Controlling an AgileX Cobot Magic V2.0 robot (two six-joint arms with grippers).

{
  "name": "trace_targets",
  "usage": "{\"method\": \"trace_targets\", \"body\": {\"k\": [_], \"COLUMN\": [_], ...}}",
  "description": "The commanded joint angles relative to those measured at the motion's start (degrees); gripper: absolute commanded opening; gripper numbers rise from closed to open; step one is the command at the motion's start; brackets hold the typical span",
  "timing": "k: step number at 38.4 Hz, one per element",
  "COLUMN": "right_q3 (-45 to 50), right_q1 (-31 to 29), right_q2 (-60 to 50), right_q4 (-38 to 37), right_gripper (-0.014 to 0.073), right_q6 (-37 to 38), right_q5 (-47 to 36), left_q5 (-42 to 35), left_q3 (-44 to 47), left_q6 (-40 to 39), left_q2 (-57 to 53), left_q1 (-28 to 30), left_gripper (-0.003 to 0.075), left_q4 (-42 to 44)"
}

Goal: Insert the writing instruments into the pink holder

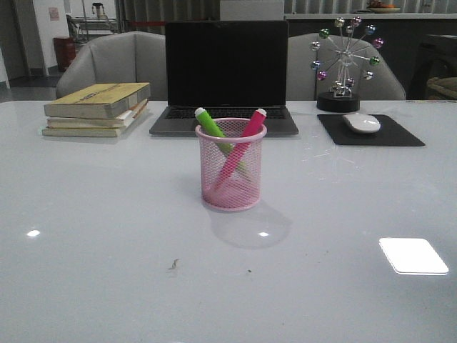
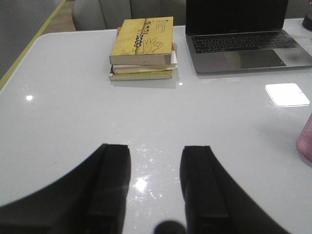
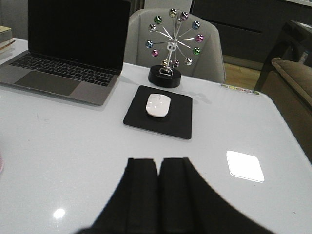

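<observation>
The pink holder stands upright at the middle of the white table, with both markers inside it. The green marker leans toward eleven o'clock and the pink marker toward one o'clock, so they cross within the mesh. Behind it at twelve o'clock sits an open laptop; a stack of books lies at ten o'clock, a mouse on its pad at two o'clock. The left tool hovers over bare table with fingers apart, holding nothing. The right tool has its fingers together, empty.
</observation>
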Motion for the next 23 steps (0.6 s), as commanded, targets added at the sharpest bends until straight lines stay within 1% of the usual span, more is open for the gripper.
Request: {"method": "trace_targets", "body": {"k": [1,5,7,9,11,17,23], "right_q3": [-1.6,-1.6,-1.6,-1.6,-1.6,-1.7,-1.8], "right_q1": [-0.4,-0.4,-0.4,-0.4,-0.4,-0.4,-0.4], "right_q2": [-0.2,-0.2,-0.2,-0.2,-0.2,-0.2,-0.3], "right_q4": [0.0,-2.1,-6.6,-11.7,-16.7,-33.3,-54.1], "right_gripper": [0.0057,0.0057,0.0057,0.0057,0.0057,0.0057,0.0057], "right_q6": [-1.0,0.2,2.9,7.9,14.4,37.2,57.2], "right_q5": [2.4,3.7,5.0,6.0,6.5,6.8,7.5], "left_q5": [-4.5,-4.5,-4.5,-4.5,-4.5,-4.5,-4.5], "left_q3": [-1.6,-1.6,-1.6,-1.6,-1.6,-1.6,-1.6], "left_q6": [-0.1,-0.1,-0.1,-0.1,-0.1,-0.1,-0.1], "left_q2": [-0.3,-0.3,-0.3,-0.3,-0.3,-0.3,-0.3], "left_q1": [0.2,0.2,0.2,0.2,0.2,0.2,0.2], "left_gripper": [0.0331,0.0331,0.0331,0.0331,0.0331,0.0331,0.0331], "left_q4": [-0.2,-0.2,-0.2,-0.2,-0.2,-0.2,-0.2]}}
